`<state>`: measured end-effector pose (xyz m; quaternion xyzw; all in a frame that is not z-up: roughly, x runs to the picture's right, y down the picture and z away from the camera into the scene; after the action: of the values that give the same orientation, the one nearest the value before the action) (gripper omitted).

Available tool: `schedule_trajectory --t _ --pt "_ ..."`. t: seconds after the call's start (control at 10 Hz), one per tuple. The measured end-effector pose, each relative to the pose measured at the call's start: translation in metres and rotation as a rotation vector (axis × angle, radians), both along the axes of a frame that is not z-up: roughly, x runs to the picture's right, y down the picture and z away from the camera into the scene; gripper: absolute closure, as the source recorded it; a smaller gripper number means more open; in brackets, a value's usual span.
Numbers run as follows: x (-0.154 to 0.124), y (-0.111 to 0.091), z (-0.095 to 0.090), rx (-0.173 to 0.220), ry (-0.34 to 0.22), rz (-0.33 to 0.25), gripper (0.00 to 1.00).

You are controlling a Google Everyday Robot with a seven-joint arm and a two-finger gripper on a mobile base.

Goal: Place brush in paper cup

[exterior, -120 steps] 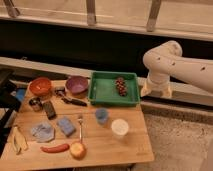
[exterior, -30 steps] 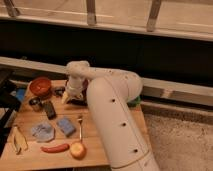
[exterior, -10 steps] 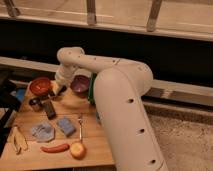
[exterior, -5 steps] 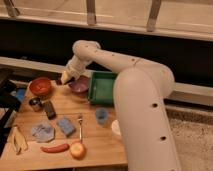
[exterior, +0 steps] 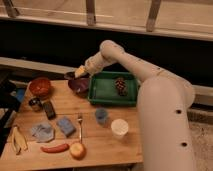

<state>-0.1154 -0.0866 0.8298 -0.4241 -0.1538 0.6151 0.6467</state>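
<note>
Hand (exterior: 78,73) hangs over the purple bowl (exterior: 79,86) at the back of the desk (exterior: 100,147), pinched shut on the brush (exterior: 70,75). Brush handle pokes out sideways, approx. level. Paper cup (exterior: 119,128) sits well apart, nr the right edge, beside the blue cup (exterior: 101,115).

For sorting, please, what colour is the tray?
Green tray, camera view; gripper holds brush by purple bowl.

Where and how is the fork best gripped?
Mid-handle on the fork, from straight above, jaws across it: it lies flat and slim, handle nearest the camera, beside the blue sponge. The gripper holds the brush by the purple bowl.
</note>
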Motion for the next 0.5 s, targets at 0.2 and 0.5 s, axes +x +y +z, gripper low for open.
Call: schedule_trajectory --t 0.2,0.5 --pt "0.015 -0.003 -0.008 0.0 0.009 0.017 1.0" --pt "0.021 -0.006 -0.029 -0.006 0.023 -0.104 1.0"
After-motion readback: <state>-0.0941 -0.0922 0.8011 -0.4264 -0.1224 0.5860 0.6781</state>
